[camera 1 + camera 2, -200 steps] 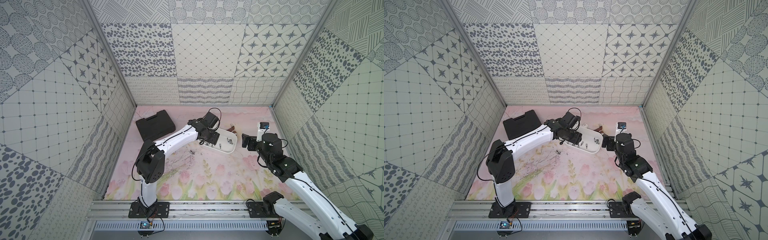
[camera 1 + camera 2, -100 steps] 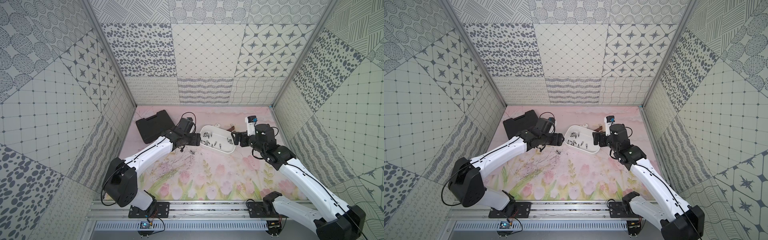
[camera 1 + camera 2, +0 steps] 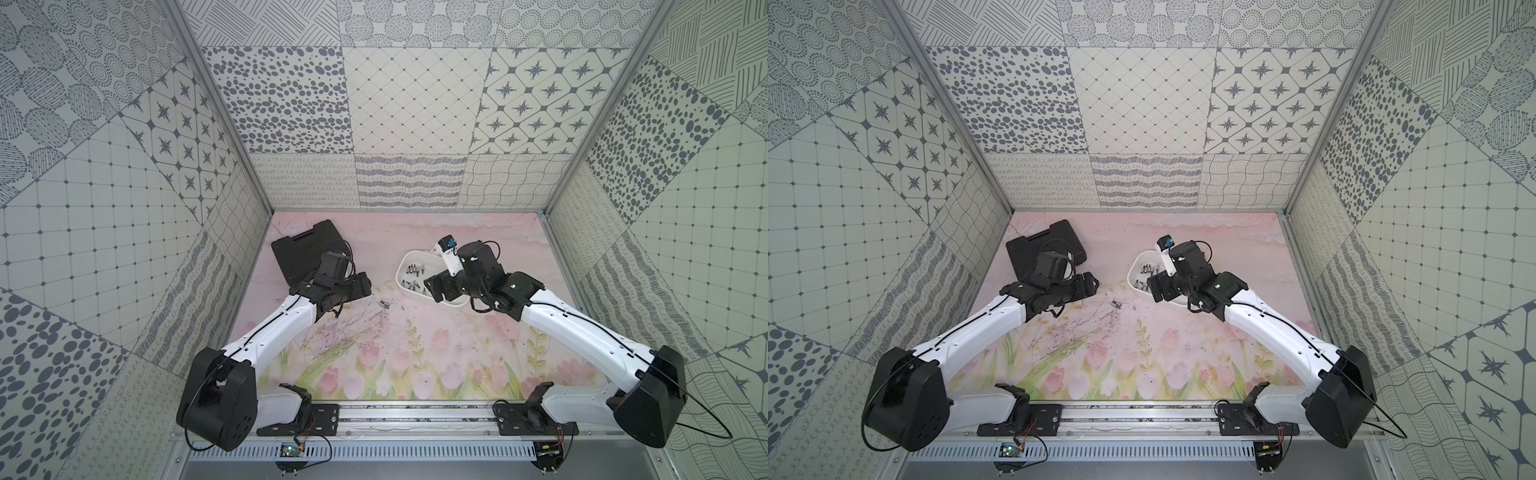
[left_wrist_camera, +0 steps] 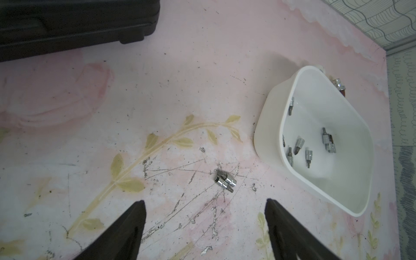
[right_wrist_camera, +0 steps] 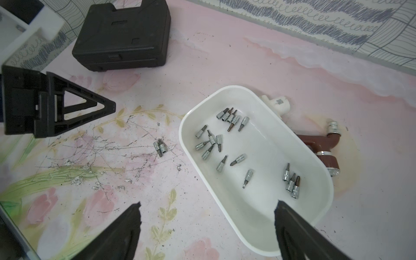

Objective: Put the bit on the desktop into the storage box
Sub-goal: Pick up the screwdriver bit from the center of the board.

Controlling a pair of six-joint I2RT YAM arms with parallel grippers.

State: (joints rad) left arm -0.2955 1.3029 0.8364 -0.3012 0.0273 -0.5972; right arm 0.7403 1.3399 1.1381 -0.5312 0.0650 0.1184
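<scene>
Two small silver bits (image 4: pixel 225 181) lie side by side on the scratched pink desktop (image 3: pixel 415 332), a short way off the white storage box (image 4: pixel 267 126). They also show in the right wrist view (image 5: pixel 160 147) and, tiny, in both top views (image 3: pixel 384 304) (image 3: pixel 1116 304). Several bits lie inside the storage box (image 5: pixel 186 139). My left gripper (image 4: pixel 204 203) is open and empty, low over the desktop, just short of the two bits. Open and empty too, my right gripper (image 5: pixel 207 206) hangs over the box's near end (image 3: pixel 434 286).
A closed black tool case (image 3: pixel 309 251) lies at the back left, right behind my left wrist. A brown-red pipe piece (image 5: pixel 324 148) and a white plastic piece (image 5: pixel 279 104) lie against the box's far side. Patterned walls close in the desktop on three sides.
My left gripper has drawn back from over the storage box to the left of the two bits and opened wider. My right gripper has swung in over the box's near end.
</scene>
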